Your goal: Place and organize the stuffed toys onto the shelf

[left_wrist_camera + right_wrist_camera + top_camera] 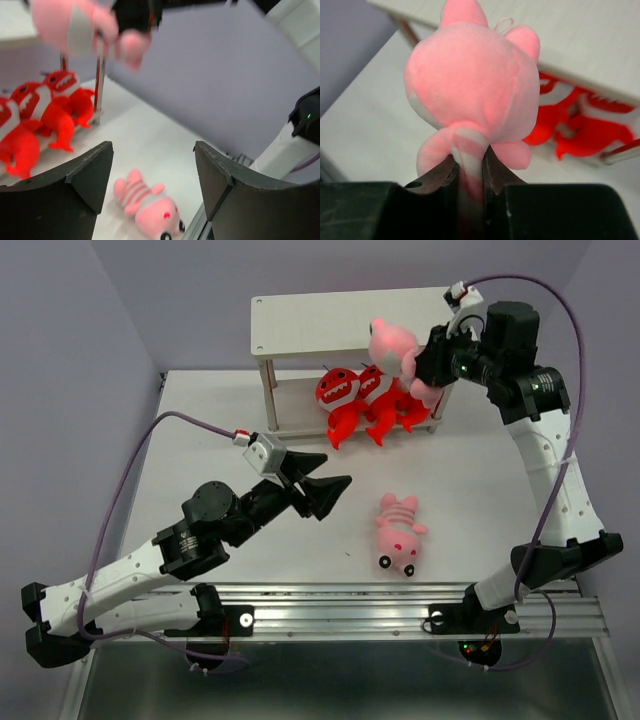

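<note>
The right end effector [470, 172] gripped the held pink toy [472, 85], judged soft and light, by a thin striped part at the shelf [320, 325] top's right end, while the released left end effector [335, 488] hung near the second pink toy [398, 532] on the desk [200, 470], best pinched mid-body.

top: high, looking down, wide | left wrist: low, far, facing shelf [99, 90] | right wrist: near, same shelf

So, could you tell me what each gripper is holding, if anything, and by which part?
The right gripper is shut on a pink striped toy, pinching a narrow striped part below its head. The left gripper is open and empty.
</note>
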`<state>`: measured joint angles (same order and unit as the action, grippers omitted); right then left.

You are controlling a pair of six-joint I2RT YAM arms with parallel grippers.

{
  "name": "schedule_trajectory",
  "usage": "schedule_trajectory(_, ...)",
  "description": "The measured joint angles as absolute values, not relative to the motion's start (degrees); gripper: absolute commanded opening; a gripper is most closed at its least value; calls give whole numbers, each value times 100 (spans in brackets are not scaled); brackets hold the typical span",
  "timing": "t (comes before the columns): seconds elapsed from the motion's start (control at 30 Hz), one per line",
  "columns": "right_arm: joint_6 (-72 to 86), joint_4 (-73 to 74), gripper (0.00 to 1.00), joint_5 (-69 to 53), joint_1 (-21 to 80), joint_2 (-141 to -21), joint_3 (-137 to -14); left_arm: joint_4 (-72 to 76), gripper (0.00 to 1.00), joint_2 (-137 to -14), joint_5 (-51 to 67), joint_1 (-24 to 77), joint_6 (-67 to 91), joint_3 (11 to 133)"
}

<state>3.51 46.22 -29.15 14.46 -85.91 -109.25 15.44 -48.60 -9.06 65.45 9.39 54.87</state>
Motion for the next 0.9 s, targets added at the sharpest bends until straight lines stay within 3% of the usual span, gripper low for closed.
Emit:
schedule_trajectory(0.13, -309, 4353, 1, -1341, 1431, -9004, -12057, 794, 77, -4453, -1151, 6539, 1249, 4945)
schedule_trajectory(0.37, -1326, 3553, 6, 587, 1424, -9655, -12757, 137, 77, -3959, -1402, 6539, 1778, 4091)
schedule_trajectory(0.7, -2469, 2532, 16, 1730, 1518, -10945, -13181, 143, 77, -3516, -1551, 6539, 2025, 3782)
schedule_trajectory(0.9, -2954, 2073, 33, 2018, 1704, -11408, -13343, 141, 77, -3483, -1551, 6539, 2058, 3605)
